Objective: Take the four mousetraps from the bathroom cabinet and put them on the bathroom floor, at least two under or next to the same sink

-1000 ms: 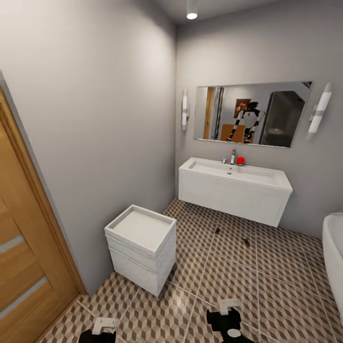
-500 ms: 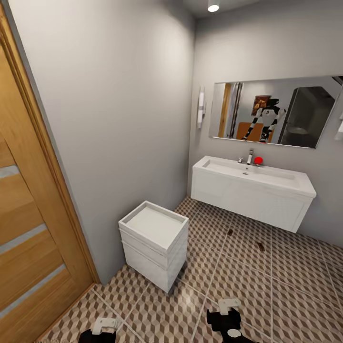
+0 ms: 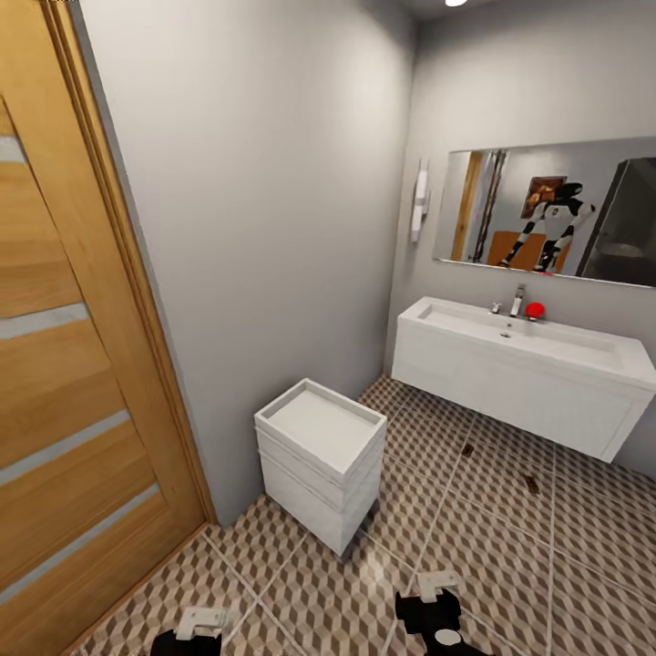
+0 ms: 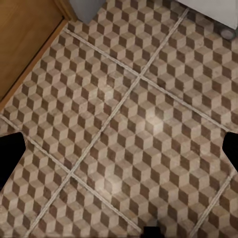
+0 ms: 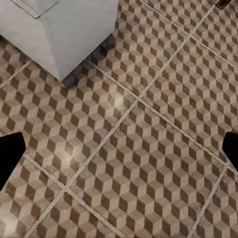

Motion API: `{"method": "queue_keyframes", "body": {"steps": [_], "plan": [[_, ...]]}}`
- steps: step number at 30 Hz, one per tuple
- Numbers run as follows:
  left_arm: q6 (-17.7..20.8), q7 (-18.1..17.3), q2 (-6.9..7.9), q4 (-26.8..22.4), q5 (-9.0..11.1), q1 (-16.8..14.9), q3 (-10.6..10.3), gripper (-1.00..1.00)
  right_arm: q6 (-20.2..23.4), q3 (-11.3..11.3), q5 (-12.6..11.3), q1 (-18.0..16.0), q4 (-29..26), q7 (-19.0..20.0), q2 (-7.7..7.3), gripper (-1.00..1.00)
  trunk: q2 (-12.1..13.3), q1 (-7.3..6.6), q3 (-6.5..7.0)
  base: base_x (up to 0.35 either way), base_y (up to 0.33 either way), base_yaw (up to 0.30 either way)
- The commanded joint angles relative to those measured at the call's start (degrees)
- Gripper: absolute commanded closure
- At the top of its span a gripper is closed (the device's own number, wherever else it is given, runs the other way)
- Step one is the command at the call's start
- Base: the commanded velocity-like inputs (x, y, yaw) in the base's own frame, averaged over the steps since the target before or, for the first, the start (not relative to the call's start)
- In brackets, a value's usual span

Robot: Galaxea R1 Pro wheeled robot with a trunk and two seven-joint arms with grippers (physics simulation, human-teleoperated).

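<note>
In the left wrist view the left gripper [image 4: 119, 148] shows only as two dark finger tips [image 4: 10, 158] cut off at opposite edges, spread wide with nothing between them but tile. The right gripper [image 5: 119, 153] reads the same way: its fingers [image 5: 10, 156] are black corners far apart, released and holding nothing. In the head view both grippers are cropped by the lower edge, so little more than a pale bracket and dark housing can be made out.

Beneath them lies the bathroom floor [image 3: 474, 565], large square tiles printed with a brown, beige and white cube pattern and divided by pale grout lines, with soft glare patches. Two mousetraps sit on it, tiny dark-brown flecks too small for detail: one mousetrap [image 3: 467, 449] just in front of the sink, a second mousetrap [image 3: 532, 484] a little farther out and to the right. A brown sliver at the corner of the right wrist view may be one of them; I cannot tell.

The sink [image 3: 528, 383] is a wide white rectangular block hung on the grey wall, its right end cut off, with a chrome tap [image 3: 518, 301] and a red ball [image 3: 535, 310] beside it. Above hangs a mirror [image 3: 556, 214], partly cropped. A small white drawer unit [image 3: 321, 460] on castors stands by the left wall, near a wooden door [image 3: 64, 364] with grey strips.
</note>
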Motion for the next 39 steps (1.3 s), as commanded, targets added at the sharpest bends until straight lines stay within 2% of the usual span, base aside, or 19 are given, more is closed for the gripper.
{"method": "queue_keyframes", "body": {"steps": [1, 13, 29, 39], "plan": [[-0.28, 0.01, -0.05, 0.18, 0.39, -0.09, -0.48, -1.0, -0.22, 0.49, -0.55, -0.05, 0.07, -0.16, 0.01, -1.0, -0.13, 0.04, -0.16, 0.0, 0.0, 0.267], [-0.28, 0.01, -0.05, 0.18, 0.39, -0.09, -0.48, -1.0, -0.22, 0.49, -0.53, -0.05, 0.04, -0.11, -0.12, -1.0, -0.13, 0.04, -0.4, 0.0, 0.0, 0.26], [-0.28, 0.01, -0.05, 0.18, 0.39, -0.09, -0.48, -1.0, -0.22, 0.49, -0.54, -0.05, 0.04, -0.15, -0.09, -1.0, -0.13, 0.04, -0.43, 0.0, 0.0, 0.056], [-0.28, 0.01, -0.05, 0.18, 0.39, -0.09, -0.48, -1.0, -0.22, 0.49, -0.54, -0.05, 0.05, -0.24, -0.08, -1.0, -0.13, 0.04, -0.43, 0.0, 0.0, 0.209]]}}
